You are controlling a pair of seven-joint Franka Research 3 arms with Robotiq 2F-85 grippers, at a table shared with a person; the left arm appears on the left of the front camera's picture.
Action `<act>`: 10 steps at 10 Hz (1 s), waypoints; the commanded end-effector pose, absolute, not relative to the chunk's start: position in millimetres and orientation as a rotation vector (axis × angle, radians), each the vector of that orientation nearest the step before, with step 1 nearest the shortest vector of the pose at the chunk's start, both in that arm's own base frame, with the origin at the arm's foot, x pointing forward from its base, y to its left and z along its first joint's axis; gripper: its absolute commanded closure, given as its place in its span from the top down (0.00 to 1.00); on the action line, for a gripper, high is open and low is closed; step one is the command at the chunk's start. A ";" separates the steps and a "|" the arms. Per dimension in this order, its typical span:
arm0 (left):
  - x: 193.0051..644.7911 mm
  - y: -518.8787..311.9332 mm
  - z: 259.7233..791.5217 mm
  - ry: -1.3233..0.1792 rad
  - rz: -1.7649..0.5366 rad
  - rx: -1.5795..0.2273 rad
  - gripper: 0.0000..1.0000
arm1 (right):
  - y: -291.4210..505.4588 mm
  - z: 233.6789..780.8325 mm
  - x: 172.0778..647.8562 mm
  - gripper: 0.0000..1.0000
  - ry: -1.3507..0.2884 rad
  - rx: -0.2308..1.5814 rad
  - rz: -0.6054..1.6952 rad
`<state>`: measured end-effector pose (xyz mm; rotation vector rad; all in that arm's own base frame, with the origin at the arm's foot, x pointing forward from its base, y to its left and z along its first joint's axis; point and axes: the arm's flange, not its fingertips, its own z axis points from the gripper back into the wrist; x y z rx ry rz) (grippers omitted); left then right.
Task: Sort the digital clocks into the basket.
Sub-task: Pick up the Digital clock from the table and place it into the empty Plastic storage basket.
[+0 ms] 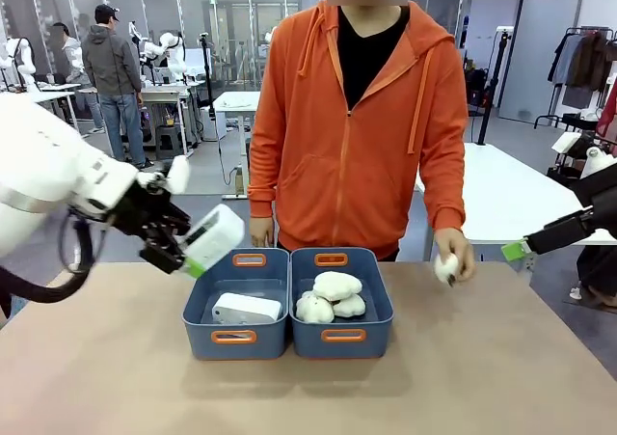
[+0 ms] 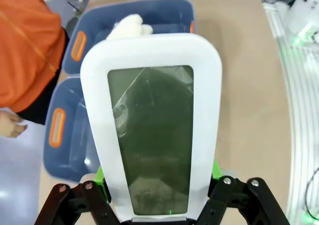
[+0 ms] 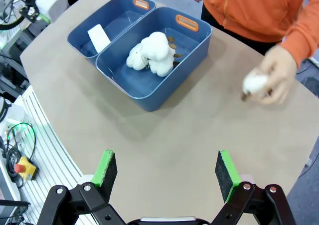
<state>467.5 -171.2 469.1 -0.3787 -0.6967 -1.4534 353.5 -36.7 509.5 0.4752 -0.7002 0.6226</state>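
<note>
My left gripper (image 1: 188, 247) is shut on a white digital clock (image 1: 214, 237), held in the air just above the left end of the left dark-blue basket (image 1: 204, 342). In the left wrist view this clock (image 2: 154, 130) shows its grey-green face, with the basket (image 2: 70, 150) below and green pads on both its sides. A second clock (image 1: 246, 308) lies in that basket, also seen as a white clock (image 3: 98, 35) in the right wrist view. My right gripper (image 3: 165, 168) stands open over bare table, far right (image 1: 516, 250).
The right tub (image 1: 381, 343) holds three cream plush toys (image 1: 333, 295). A person in an orange hoodie stands behind the tubs; one hand (image 1: 453, 259) holds another plush near the table's far right edge. Bare tabletop lies in front of both tubs.
</note>
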 end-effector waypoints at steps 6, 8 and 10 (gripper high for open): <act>540.9 -214.1 393.7 -0.623 -1.356 -0.275 1.00 | -37.6 511.7 355.3 1.00 -0.686 0.476 0.623; 541.1 -210.5 394.2 -0.622 -1.355 -0.267 1.00 | -37.6 511.7 355.3 1.00 -0.686 0.476 0.623; 536.4 -206.2 398.9 -0.625 -1.361 -0.264 1.00 | -37.6 511.7 355.3 1.00 -0.686 0.476 0.623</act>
